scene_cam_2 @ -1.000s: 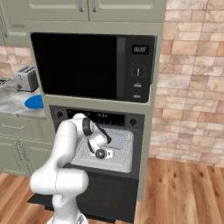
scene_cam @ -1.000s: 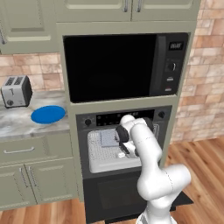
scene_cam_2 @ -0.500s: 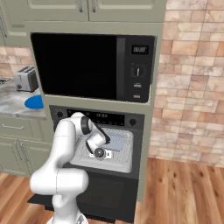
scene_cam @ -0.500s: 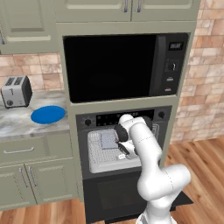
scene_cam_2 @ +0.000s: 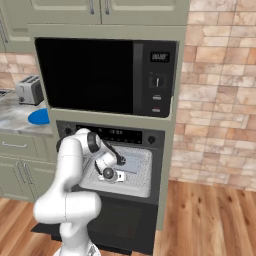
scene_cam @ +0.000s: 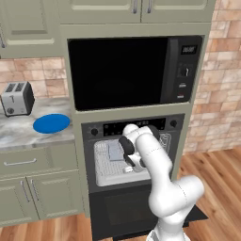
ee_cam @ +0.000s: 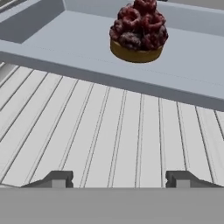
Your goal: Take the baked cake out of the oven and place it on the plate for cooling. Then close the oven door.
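Note:
The baked cake [ee_cam: 138,33], small and round with dark red berries heaped on a yellow-brown crust, sits on a grey tray [ee_cam: 74,43] beyond a wire rack [ee_cam: 113,131]. My gripper [ee_cam: 120,179] hovers low over the rack, short of the cake, open with nothing between its fingertips [ee_cam: 61,178]. The oven [scene_cam: 136,126] has its rack and tray pulled out, and my gripper [scene_cam: 128,164] reaches down into it. The oven door [scene_cam: 136,212] hangs open below. The blue plate [scene_cam: 52,123] lies on the counter to the left. From the right I see my gripper [scene_cam_2: 117,176], the oven door [scene_cam_2: 120,220] and the plate [scene_cam_2: 39,117].
A black microwave [scene_cam: 127,70] sits directly above the oven. A toaster [scene_cam: 16,98] stands on the marble counter [scene_cam: 19,134] behind the plate. A brick wall [scene_cam: 216,94] and wooden floor [scene_cam: 216,188] lie to the right.
The arm has barely shifted over the oven rack. Nothing else has moved.

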Tool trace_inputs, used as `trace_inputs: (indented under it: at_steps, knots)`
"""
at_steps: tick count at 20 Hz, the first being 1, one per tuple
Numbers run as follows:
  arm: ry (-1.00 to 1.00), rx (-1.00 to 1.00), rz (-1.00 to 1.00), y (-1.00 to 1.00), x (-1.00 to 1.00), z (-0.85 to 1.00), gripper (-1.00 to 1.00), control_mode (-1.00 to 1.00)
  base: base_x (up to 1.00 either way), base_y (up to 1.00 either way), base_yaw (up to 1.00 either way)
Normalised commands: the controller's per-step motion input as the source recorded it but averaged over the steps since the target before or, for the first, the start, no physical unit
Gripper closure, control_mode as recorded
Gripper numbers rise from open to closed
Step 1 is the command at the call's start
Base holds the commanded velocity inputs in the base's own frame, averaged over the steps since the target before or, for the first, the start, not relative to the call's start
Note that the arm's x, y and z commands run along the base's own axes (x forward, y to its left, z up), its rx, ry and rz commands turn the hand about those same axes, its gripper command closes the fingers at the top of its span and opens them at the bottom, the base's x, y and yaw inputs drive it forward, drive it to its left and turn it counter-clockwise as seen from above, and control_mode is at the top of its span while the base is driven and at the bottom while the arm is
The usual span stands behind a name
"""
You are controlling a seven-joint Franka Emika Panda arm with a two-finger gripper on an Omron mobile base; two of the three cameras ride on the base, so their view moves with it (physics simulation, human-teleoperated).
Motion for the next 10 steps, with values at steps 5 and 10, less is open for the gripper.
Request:
trace_inputs:
  at_steps: [5,10]
  knots:
    - [0.06,-0.06,-0.04,0.41,-0.69,-0.5,-1.0,-1.0,0.0,0.0,0.0]
    - [0.06,-0.05,-0.04,0.41,-0.82,-0.55,-1.0,-1.0,0.0,0.0,0.0]
